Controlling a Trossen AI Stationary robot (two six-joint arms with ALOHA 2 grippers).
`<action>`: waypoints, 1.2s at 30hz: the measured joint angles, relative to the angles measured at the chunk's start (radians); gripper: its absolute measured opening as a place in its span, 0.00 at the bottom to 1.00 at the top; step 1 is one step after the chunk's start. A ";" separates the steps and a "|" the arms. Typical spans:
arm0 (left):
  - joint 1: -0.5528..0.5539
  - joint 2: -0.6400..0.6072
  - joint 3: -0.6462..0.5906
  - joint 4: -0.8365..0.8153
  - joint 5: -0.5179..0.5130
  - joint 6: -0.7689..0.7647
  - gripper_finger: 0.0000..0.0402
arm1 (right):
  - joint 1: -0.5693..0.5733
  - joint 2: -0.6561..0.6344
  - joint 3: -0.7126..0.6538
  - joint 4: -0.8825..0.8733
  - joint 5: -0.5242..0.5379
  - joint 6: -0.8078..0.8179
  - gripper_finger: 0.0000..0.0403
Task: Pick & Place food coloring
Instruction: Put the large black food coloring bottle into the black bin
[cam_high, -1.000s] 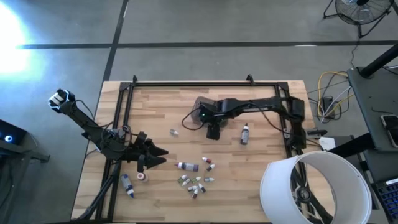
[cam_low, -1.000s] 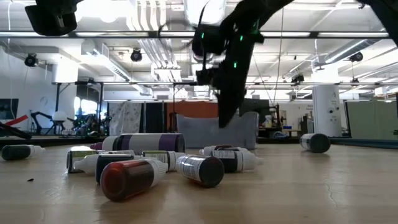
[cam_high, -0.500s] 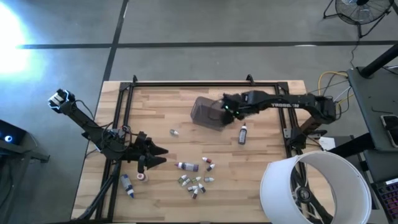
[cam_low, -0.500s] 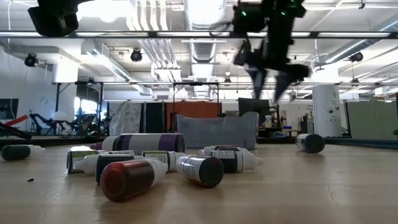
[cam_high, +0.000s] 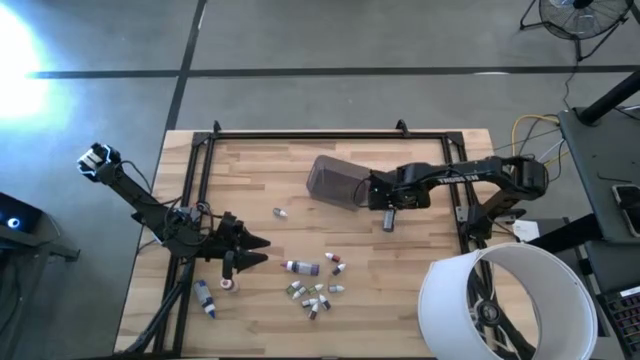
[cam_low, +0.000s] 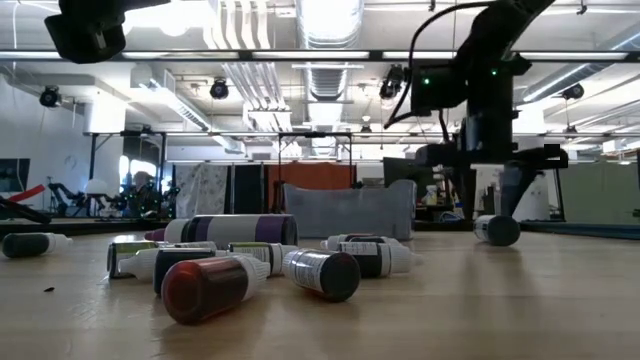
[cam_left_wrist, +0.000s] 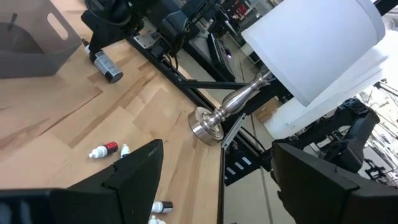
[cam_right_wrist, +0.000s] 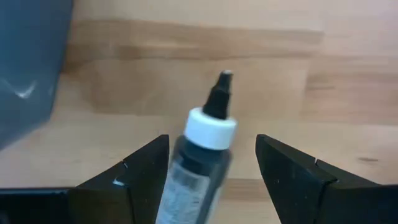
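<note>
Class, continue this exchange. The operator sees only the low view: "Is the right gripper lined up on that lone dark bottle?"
Observer: Yes; the right wrist view shows the bottle lying between the right gripper's open fingers, not gripped.
Operator: How close is the tub?
Observer: From above, the grey tub sits right beside that gripper.
Operator: And the left gripper?
Observer: The left gripper is open, empty, waiting near the table's left edge.

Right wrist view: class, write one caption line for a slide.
Right tool open, fingers either side of a dark white-collared dropper bottle lying on the wooden table, grey tub beside.
</note>
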 joint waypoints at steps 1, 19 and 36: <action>0.000 0.000 0.000 0.000 0.000 -0.002 0.69 | -0.002 0.000 -0.008 0.022 0.002 0.012 0.57; 0.000 0.000 0.000 0.002 0.000 -0.016 0.69 | -0.068 0.005 -0.106 0.154 -0.048 0.035 0.47; 0.000 0.000 0.000 -0.006 -0.002 -0.016 0.69 | -0.040 -0.044 -0.041 0.174 0.150 -0.029 0.26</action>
